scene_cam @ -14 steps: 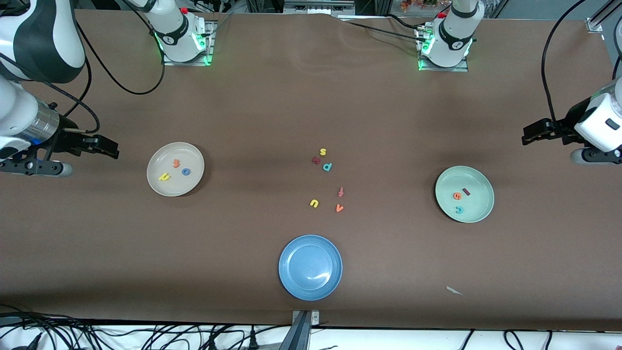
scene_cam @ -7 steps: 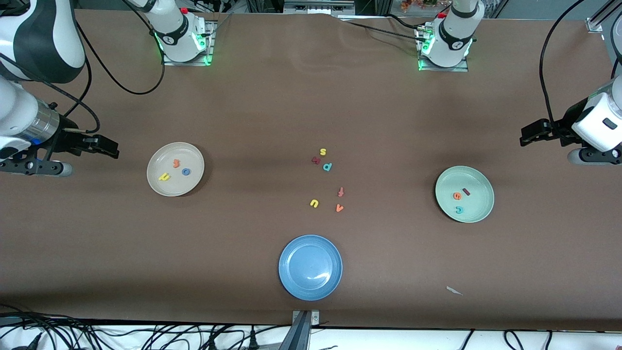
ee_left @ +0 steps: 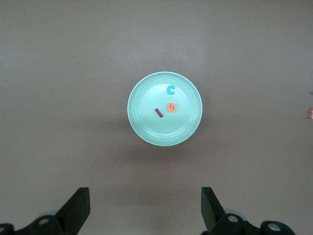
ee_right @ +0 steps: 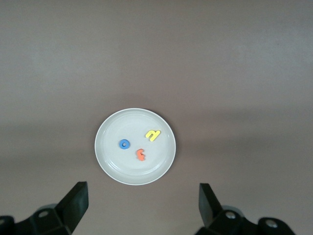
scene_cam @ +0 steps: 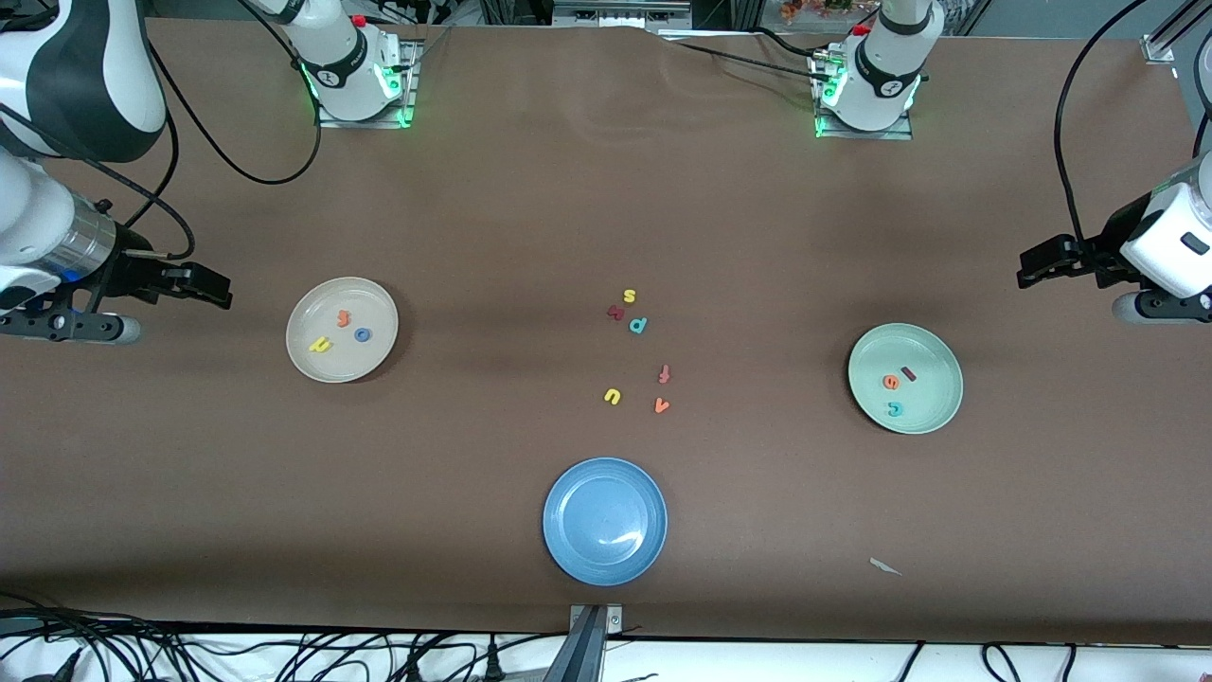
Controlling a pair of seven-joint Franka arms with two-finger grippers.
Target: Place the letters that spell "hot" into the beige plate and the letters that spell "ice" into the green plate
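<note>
Yellow h (scene_cam: 321, 345), orange t (scene_cam: 344, 318) and blue ring o (scene_cam: 362, 333) lie in the round beige plate (scene_cam: 375, 301), dark red i (scene_cam: 909, 373), orange e (scene_cam: 891, 382) and teal c (scene_cam: 895, 409) in the mint-green plate (scene_cam: 937, 355); right gripper (scene_cam: 220, 289) and left gripper (scene_cam: 1029, 265) hang empty, fingers spread, each over bare table outboard of its own plate, so nothing lies ahead to pick.

Below my left gripper (ee_left: 145, 210), whose black fingers (ee_left: 78, 208) have a matt plastic look, the green plate (ee_left: 188, 125) shows a smooth, slightly glossy glazed finish, and the letters that spell "ice" (ee_left: 167, 106) lying in it look like matt foam. Below my right gripper (ee_right: 142, 208), with the same matt black fingers (ee_right: 77, 204), the beige plate (ee_right: 110, 161) has a smooth satin sheen, and the letters that spell "hot" (ee_right: 140, 144) in it are equally matt. The table (scene_cam: 530, 218) under both carries a brown, matt, cloth-like or paper-like covering with faint creases, while the blue plate (scene_cam: 568, 549) reflects a bright highlight, indicating a glossy finish.
</note>
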